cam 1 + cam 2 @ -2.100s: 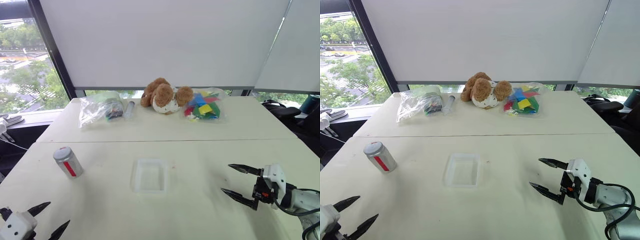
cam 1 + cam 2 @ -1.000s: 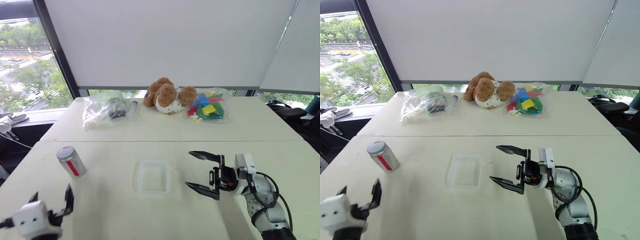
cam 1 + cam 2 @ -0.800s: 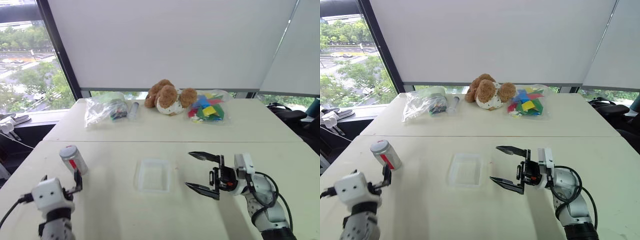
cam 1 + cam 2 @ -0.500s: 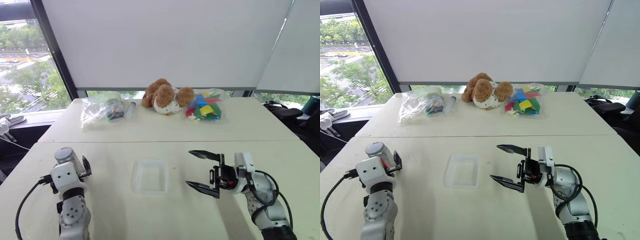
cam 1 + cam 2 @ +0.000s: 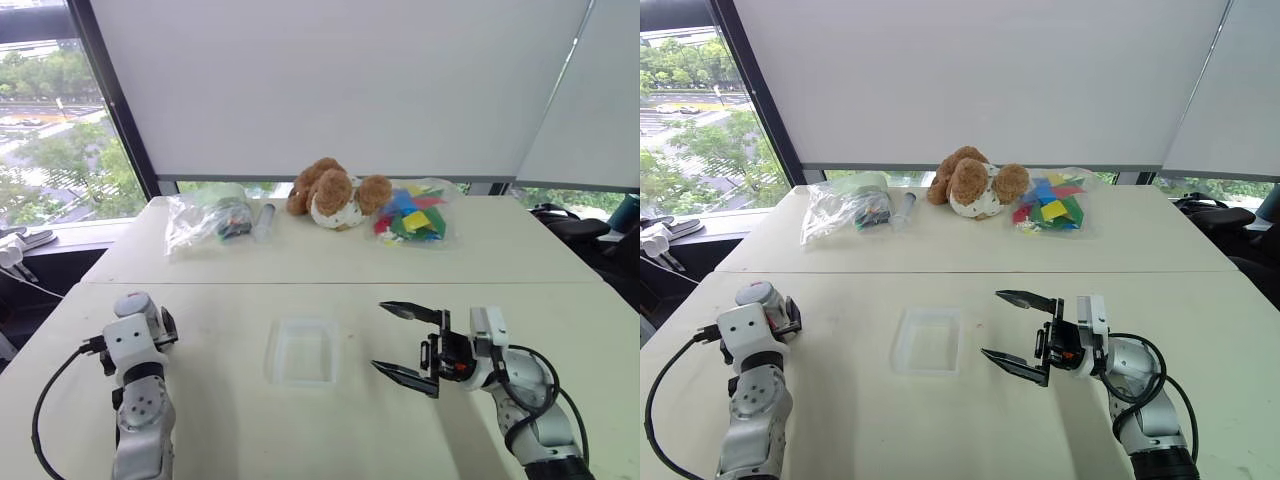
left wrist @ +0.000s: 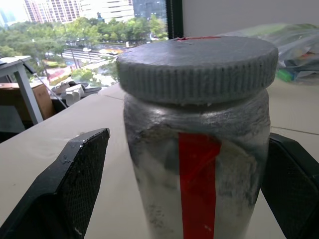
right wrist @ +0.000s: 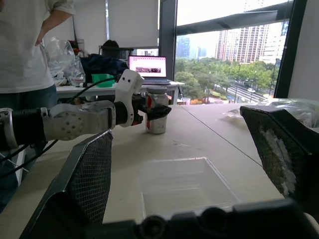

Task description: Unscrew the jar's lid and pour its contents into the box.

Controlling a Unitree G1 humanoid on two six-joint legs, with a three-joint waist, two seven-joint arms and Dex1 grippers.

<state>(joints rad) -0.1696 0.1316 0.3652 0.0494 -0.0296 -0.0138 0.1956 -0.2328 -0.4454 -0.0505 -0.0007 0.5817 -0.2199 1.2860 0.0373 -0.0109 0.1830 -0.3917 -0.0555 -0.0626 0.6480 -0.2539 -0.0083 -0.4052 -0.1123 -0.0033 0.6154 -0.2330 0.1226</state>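
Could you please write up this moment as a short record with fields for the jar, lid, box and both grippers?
jar: upright on the table, red stripe on its side
lid: screwed on
box: nothing visible inside, at the table's middle
left gripper: open, fingers flanking the jar, not closed on it
right gripper: open, hovering beside the box
far edge: stuffed toy, two clear bags, grey tube

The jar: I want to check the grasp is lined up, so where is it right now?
The jar stands upright on the table's left side, left of the box, between the open fingers of the left tool.
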